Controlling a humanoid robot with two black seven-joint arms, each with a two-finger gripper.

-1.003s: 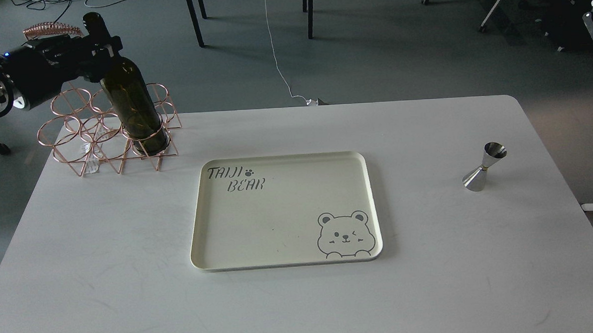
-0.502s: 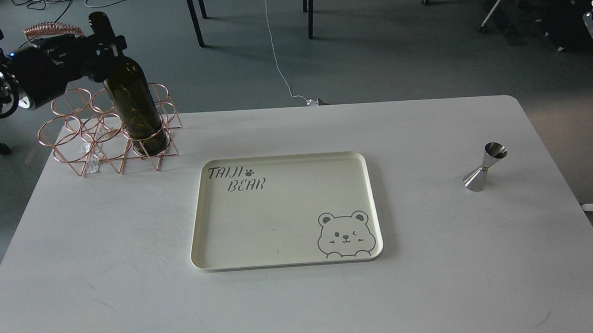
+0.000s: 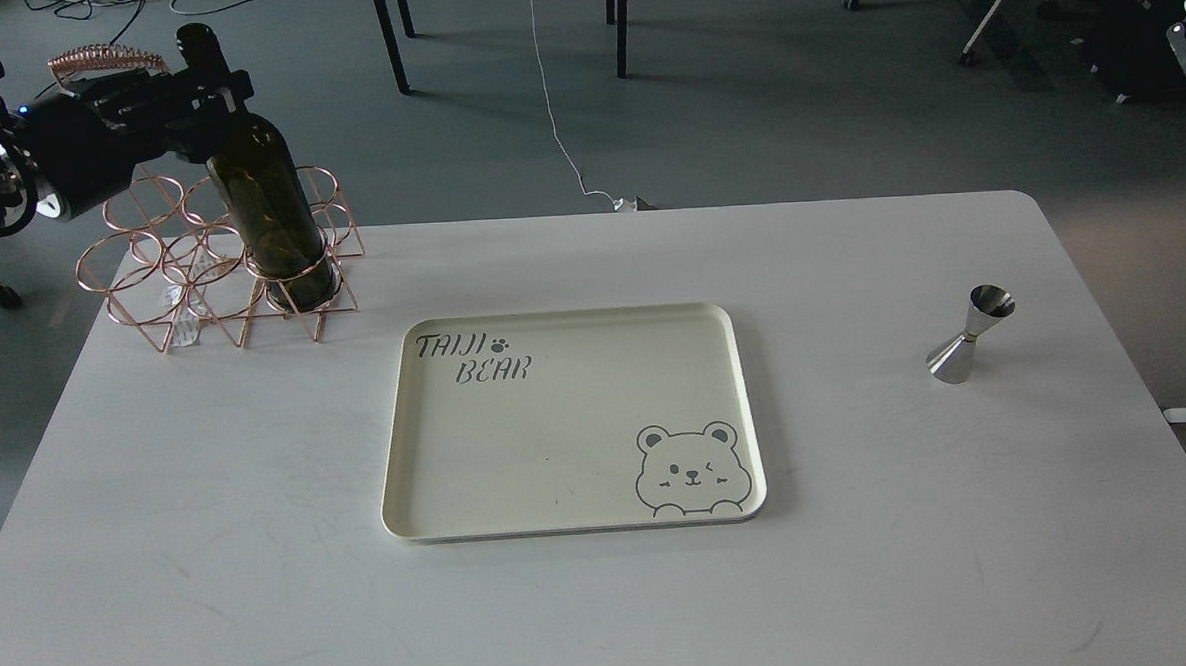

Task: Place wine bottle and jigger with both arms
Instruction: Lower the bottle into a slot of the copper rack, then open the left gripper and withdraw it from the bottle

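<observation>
Dim, flat overhead light; soft shadows; img sharp

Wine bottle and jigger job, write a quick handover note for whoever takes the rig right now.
Left pincer: shut on the wine bottle at its neck; the bottle's base sits in the copper wire rack, tilted.
Right pincer: not in view.
Jigger: upright on the table, right of the tray, untouched.
Done: bottle gripped.
Left: lift the bottle out and place it, probably on the tray; bring the right arm in for the jigger and place it too.
</observation>
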